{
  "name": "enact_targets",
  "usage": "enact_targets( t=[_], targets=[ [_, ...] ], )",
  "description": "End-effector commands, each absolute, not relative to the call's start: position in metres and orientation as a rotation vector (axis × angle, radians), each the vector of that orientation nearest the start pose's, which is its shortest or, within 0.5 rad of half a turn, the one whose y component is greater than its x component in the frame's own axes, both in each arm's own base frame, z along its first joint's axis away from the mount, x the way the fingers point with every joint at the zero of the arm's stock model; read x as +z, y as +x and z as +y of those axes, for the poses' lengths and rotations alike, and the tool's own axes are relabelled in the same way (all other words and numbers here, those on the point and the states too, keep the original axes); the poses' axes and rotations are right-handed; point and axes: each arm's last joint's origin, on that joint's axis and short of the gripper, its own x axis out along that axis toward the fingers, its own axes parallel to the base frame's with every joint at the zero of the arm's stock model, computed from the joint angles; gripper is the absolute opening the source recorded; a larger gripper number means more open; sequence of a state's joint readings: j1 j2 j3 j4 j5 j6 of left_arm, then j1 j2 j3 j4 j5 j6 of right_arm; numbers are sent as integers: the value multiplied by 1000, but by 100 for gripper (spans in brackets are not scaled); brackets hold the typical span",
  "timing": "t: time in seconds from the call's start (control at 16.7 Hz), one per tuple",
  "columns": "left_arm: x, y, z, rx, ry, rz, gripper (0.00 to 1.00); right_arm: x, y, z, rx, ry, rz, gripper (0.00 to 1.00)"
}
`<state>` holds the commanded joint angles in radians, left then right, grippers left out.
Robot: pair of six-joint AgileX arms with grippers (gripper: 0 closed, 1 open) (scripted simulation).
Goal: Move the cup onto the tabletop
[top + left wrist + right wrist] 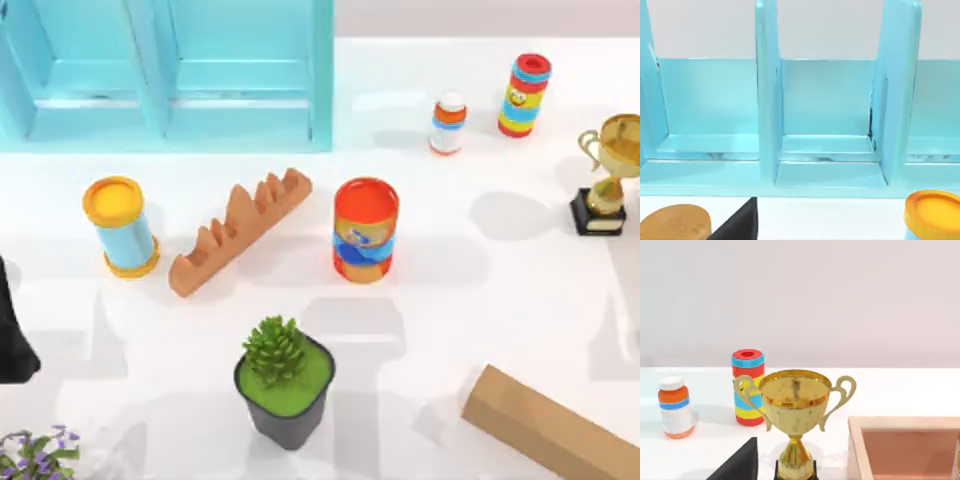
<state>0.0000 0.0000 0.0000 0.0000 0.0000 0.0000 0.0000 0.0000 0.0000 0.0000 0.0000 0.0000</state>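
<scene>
Evidently parked, the left arm sits at the left edge of the white tabletop. A dark wedge of the left gripper faces the turquoise cabinet just ahead. A similar wedge of the right gripper sits beside the gold trophy. Whether either gripper is spread or closed cannot be told, nor where the cup lies.

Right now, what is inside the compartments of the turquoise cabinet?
In the left wrist view, the middle compartment of the turquoise cabinet has a bare floor and back wall. The neighbouring compartments are partly cut off, so their corners are unknown.
</scene>
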Motion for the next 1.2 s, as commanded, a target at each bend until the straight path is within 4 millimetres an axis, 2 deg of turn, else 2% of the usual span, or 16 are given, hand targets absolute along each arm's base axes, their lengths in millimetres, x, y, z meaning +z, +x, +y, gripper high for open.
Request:
enact_targets(
  t=[0.18,0.3,0.42,0.6,0.72,0.9,1.02,1.2],
  targets=[
    [160,106,-1,0,0,0,100,162,106,-2,-5,-5,11,100],
    [160,106,-1,0,0,0,100,170,106,-4,-27,-27,64,100],
    [160,106,-1,0,0,0,100,186,108,-8,-61,-59,157,100],
    [160,106,-1,0,0,0,100,220,118,-18,-117,-113,364,100],
    [160,106,-1,0,0,0,100,243,135,-28,-145,-140,544,100],
    [160,106,-1,0,0,0,100,268,174,-52,-159,-151,845,100],
    [160,106,-1,0,0,0,100,275,203,-73,-147,-137,1039,100],
    [160,106,-1,0,0,0,100,274,241,-109,-106,-95,1281,100]
  ],
)
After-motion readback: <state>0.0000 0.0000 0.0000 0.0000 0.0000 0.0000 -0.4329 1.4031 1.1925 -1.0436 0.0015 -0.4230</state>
